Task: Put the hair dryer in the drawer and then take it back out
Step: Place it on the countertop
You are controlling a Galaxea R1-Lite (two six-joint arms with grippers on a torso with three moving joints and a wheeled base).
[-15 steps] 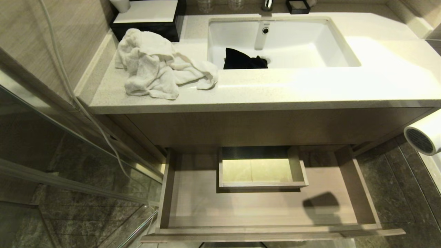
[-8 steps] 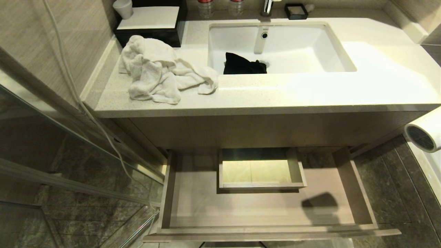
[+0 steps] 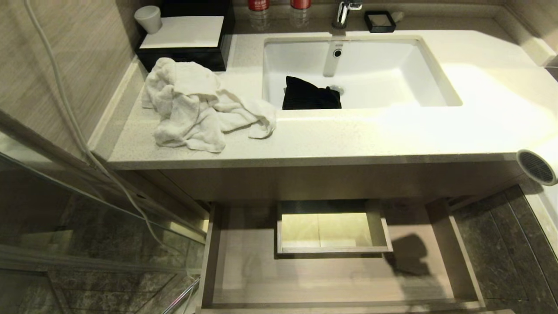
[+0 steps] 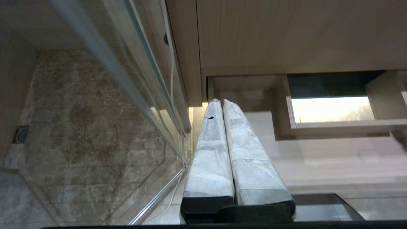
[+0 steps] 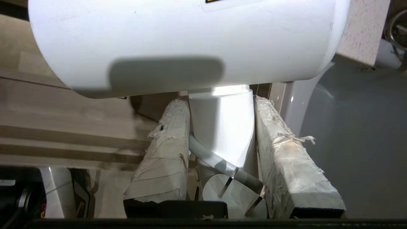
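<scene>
The white hair dryer (image 3: 538, 165) hangs at the far right edge of the head view, level with the countertop's front edge, its grey mesh grille facing me. In the right wrist view its barrel (image 5: 190, 41) lies across the fingertips, and my right gripper (image 5: 221, 101) is shut on its handle, with the grey cord and plug between the fingers. Below the counter the beige drawer (image 3: 244, 279) stands pulled out with nothing in it; the dryer is up and to the right of it. My left gripper (image 4: 221, 102) is shut and empty, parked low by the drawer's left corner (image 4: 318, 159).
A crumpled white towel (image 3: 196, 102) lies on the counter's left. The sink (image 3: 392, 74) holds a black cloth (image 3: 309, 96). A black box (image 3: 187, 32) and a grey cup (image 3: 148, 18) stand at the back left. A boxed cutout (image 3: 333, 229) rises inside the drawer. A glass panel (image 3: 87, 209) stands at the left.
The whole head view has slid down, so the camera has moved. The dryer, which hung below the counter's edge, now sits level with it. The right gripper's hold is unchanged.
</scene>
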